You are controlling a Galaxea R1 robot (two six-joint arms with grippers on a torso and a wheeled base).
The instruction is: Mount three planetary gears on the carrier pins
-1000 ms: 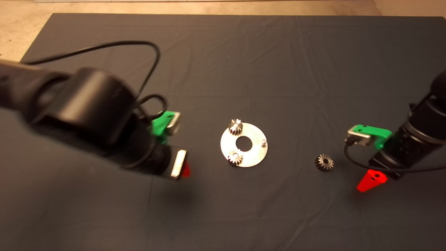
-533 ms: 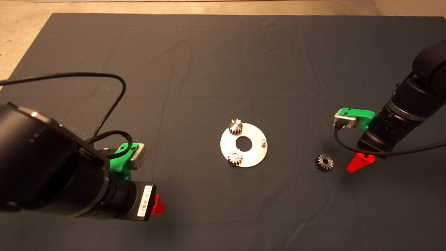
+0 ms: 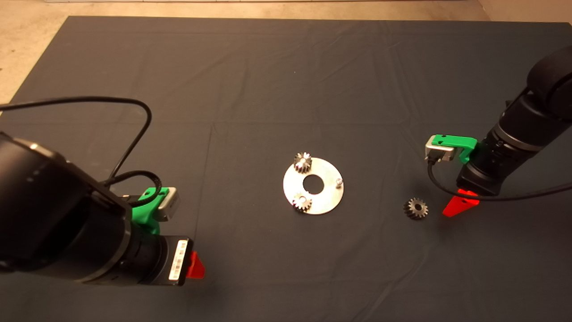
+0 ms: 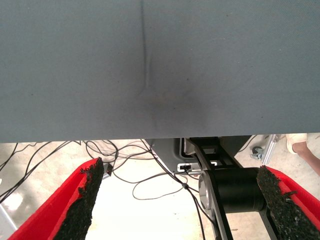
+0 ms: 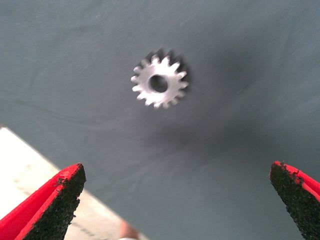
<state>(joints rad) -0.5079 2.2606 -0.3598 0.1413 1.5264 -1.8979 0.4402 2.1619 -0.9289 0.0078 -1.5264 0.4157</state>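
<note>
A shiny round disc (image 3: 328, 197) lies mid-mat. Two planetary gears sit on its pins, one at the far left (image 3: 302, 162) and one at the near left (image 3: 302, 202). A third carrier pin (image 3: 338, 181) stands bare on the right. A loose gear (image 3: 415, 208) lies on the mat to the right of the disc; it also shows in the right wrist view (image 5: 160, 83). My right gripper (image 3: 460, 205) hovers open just right of this gear, which lies ahead of its fingers (image 5: 57, 197). My left gripper (image 3: 194, 266) is open and empty at the lower left, its fingers (image 4: 87, 192) over the mat's edge.
The dark mat (image 3: 286, 80) has creases. Past its near edge, the left wrist view shows floor cables (image 4: 150, 175) and a black machine base (image 4: 230, 185). Bare floor shows past the mat at the far left.
My left arm has drawn back from beside the disc to the lower left. My right gripper has moved in toward the loose gear. The gears have not moved.
</note>
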